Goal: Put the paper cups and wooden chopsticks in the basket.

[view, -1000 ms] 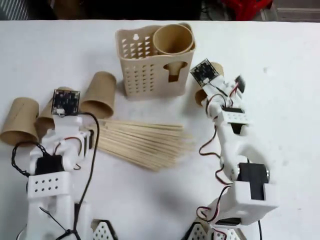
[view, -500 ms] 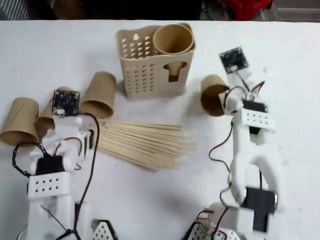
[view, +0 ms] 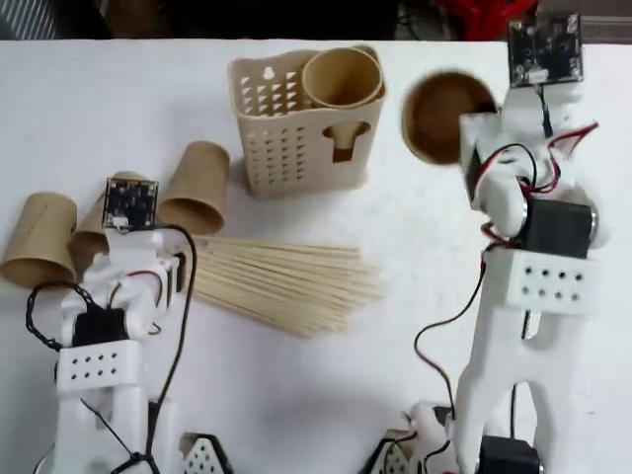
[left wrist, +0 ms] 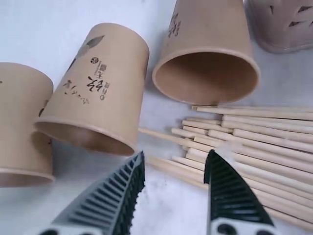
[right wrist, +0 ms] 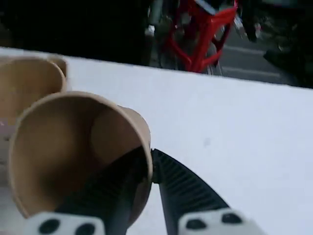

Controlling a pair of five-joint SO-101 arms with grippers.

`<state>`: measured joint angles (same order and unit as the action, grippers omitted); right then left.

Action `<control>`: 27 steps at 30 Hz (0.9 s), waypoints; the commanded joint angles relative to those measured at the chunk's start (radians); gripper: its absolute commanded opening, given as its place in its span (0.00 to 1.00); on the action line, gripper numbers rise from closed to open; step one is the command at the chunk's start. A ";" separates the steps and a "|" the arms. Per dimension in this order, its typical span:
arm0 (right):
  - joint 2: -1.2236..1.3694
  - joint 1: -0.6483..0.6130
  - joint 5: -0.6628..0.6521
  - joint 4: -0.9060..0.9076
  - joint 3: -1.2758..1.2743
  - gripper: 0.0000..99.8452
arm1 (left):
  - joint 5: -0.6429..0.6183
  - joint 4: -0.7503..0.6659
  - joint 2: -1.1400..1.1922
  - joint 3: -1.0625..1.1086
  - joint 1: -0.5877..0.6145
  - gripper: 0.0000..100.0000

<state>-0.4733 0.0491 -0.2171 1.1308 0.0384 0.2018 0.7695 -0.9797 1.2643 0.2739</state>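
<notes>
My right gripper (right wrist: 149,161) is shut on the rim of a brown paper cup (right wrist: 73,147), held up in the air to the right of the beige basket (view: 296,148); the cup (view: 444,116) shows its open mouth from above. One cup (view: 342,77) stands inside the basket. Three more cups lie on their sides at the left (view: 39,237) (view: 97,225) (view: 196,188). A fan of wooden chopsticks (view: 281,281) lies in front of the basket. My left gripper (left wrist: 171,176) is open, low over the chopstick ends (left wrist: 234,142), with two cups (left wrist: 98,93) (left wrist: 205,54) just beyond it.
The white table (view: 415,326) has free room at the right and in front of the chopsticks. Its far edge (right wrist: 205,81) runs behind the basket, with a dark room and a red frame (right wrist: 200,34) beyond.
My right arm has lifted the paper cup off the table and carried it up and back, beside the basket. The left arm has stayed still.
</notes>
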 commanded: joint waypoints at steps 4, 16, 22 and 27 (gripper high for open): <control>-0.036 -0.202 0.130 -0.019 0.204 0.01 | -0.014 -0.021 -0.019 -0.005 0.001 0.21; 0.176 -0.288 0.141 -0.252 0.103 0.01 | -0.014 -0.021 -0.019 -0.005 0.002 0.21; 0.260 -0.288 0.141 -0.288 0.101 0.01 | -0.012 -0.021 -0.019 -0.005 0.002 0.21; 0.300 -0.255 0.141 -0.286 0.104 0.02 | -0.011 -0.023 -0.019 -0.005 0.002 0.21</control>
<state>-0.1772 -0.2240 -0.0821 0.8684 0.1304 0.2018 0.7695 -0.9797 1.2643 0.2739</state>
